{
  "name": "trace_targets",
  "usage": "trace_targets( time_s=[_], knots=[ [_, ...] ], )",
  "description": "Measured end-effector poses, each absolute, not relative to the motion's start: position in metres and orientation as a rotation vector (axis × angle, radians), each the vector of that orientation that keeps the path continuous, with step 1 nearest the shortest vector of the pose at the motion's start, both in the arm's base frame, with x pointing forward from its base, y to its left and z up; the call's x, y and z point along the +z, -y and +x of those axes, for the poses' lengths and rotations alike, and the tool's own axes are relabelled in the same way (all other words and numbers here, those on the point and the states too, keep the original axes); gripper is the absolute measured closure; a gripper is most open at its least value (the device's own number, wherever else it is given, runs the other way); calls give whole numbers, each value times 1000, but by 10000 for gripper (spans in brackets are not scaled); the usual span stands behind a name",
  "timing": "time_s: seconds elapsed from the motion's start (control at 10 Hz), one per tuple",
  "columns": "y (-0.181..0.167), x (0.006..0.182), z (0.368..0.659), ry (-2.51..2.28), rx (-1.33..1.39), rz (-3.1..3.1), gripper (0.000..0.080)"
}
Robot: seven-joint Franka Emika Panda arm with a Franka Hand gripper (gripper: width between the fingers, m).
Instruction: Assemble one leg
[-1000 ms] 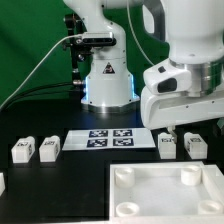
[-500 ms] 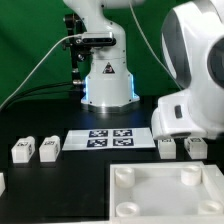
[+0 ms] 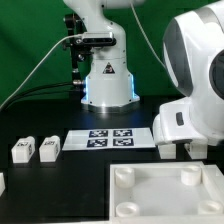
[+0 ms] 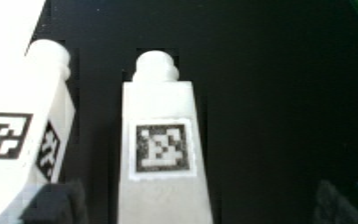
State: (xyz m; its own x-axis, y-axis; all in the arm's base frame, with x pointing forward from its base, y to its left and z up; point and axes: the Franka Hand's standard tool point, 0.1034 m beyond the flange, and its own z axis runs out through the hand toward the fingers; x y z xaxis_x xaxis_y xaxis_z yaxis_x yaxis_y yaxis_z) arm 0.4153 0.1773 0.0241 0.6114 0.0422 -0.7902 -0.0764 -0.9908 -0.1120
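Note:
Several white legs lie on the black table. Two legs (image 3: 22, 150) (image 3: 48, 148) are at the exterior view's left. Two more (image 3: 168, 150) (image 3: 197, 150) are at its right, partly hidden under my arm. In the wrist view one leg (image 4: 158, 120) with a square tag lies lengthwise between my fingers, and a second leg (image 4: 25, 115) lies beside it. My gripper (image 4: 194, 207) is open and low over the centre leg. One dark finger (image 4: 43, 205) shows on one side and the other on the far side, neither touching the leg.
The large white panel (image 3: 160, 200) with round corner sockets lies at the front. The marker board (image 3: 105, 138) lies in the middle, in front of the robot base (image 3: 105, 80). A small white part (image 3: 2, 183) shows at the left edge.
My arm has swung lower and toward the exterior view's right, settling over the right-hand pair of legs. The legs have not moved.

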Motion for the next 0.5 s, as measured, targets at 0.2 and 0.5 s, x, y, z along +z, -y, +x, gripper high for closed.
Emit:
trace_targets(
  time_s=[0.2, 0.5],
  knots=[
    [-177, 15, 402, -30, 1342, -2698, 151],
    [-177, 14, 400, -29, 1347, -2697, 165]
  ],
)
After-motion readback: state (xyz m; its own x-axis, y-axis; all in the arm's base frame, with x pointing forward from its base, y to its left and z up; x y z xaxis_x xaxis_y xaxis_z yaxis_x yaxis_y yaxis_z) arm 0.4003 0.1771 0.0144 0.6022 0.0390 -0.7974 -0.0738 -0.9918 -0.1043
